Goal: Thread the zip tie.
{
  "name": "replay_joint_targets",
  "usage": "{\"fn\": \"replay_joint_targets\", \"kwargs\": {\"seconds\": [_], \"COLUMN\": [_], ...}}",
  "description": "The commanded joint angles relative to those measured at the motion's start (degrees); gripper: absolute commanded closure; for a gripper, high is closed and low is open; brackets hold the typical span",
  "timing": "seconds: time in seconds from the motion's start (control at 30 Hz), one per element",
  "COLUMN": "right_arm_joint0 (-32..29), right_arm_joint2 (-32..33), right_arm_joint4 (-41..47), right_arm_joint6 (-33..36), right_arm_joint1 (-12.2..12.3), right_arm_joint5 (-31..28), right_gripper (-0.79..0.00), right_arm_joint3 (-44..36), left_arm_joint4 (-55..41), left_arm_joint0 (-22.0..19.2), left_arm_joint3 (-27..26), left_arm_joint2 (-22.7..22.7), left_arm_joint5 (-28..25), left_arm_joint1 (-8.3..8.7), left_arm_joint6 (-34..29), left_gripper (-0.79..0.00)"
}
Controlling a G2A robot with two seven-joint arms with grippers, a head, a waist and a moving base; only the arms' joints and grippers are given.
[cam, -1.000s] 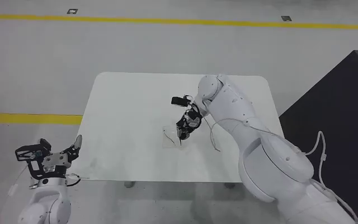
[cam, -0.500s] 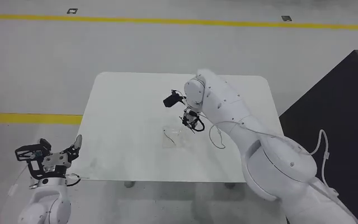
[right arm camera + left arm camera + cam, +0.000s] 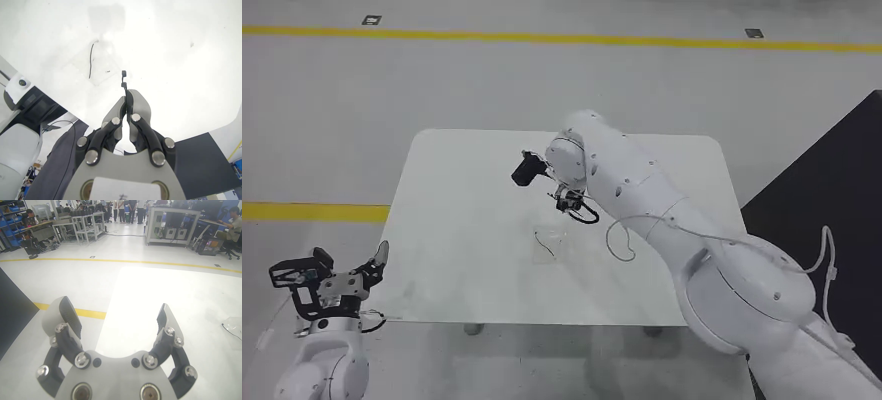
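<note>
My right gripper (image 3: 127, 96) is shut on a black zip tie (image 3: 124, 84), whose small square head sticks out past the fingertips. In the top view this gripper (image 3: 564, 198) hangs above the middle of the white table (image 3: 462, 200). A second black zip tie (image 3: 90, 62) lies loose on a clear plastic sheet (image 3: 105, 75), seen from above as a thin strip (image 3: 544, 243) just in front of the gripper. My left gripper (image 3: 115, 315) is open with nothing in it, off the table's front left corner (image 3: 375, 262).
The clear sheet (image 3: 233, 323) with its tie (image 3: 229, 330) lies far to the side of my left gripper. A dark panel (image 3: 832, 200) stands beyond the table's right edge. Yellow floor lines (image 3: 312, 212) run past the table.
My right gripper has risen a little and moved back and to the left, carrying its zip tie. The loose tie stays on the sheet. The left arm has kept still.
</note>
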Motion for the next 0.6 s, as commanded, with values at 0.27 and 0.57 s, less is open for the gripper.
{"fn": "replay_joint_targets", "kwargs": {"seconds": [0.27, 0.57], "right_arm_joint0": [-3.0, -3.3], "right_arm_joint2": [-6.3, -6.0], "right_arm_joint4": [7.2, 7.1], "right_arm_joint6": [2.8, 0.9], "right_arm_joint1": [-1.0, -0.9], "right_arm_joint5": [2.1, 2.6], "right_gripper": [0.0, 0.0], "right_arm_joint3": [2.5, 2.3], "left_arm_joint4": [0.0, 0.0], "left_arm_joint0": [0.0, 0.0], "left_arm_joint3": [0.0, 0.0], "left_arm_joint2": [0.0, 0.0], "left_arm_joint5": [0.0, 0.0], "left_arm_joint1": [0.0, 0.0], "left_arm_joint6": [0.0, 0.0], "left_gripper": [-0.785, -0.785]}}
